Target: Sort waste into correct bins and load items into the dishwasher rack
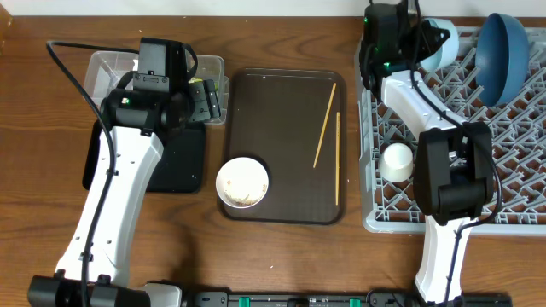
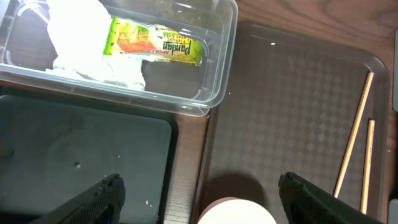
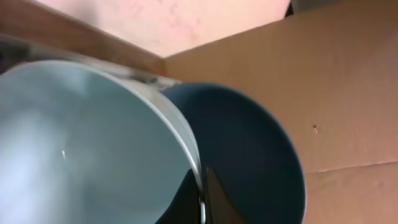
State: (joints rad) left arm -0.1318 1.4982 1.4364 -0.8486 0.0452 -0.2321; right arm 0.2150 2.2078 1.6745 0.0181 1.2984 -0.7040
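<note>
Now R pincer [image 3: 202, 198] tight on light blue bowl [image 3: 81, 143] rim; L pincer [image 2: 202, 196] wide.

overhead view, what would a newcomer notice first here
The big grey dishwasher rack on the right stands out, with a dark blue dish standing on edge at its far corner and the right gripper pinched on the rim of the light blue bowl beside it. Then the white bowl on the near left corner of the dark brown tray, with two chopsticks on its right side.
</note>
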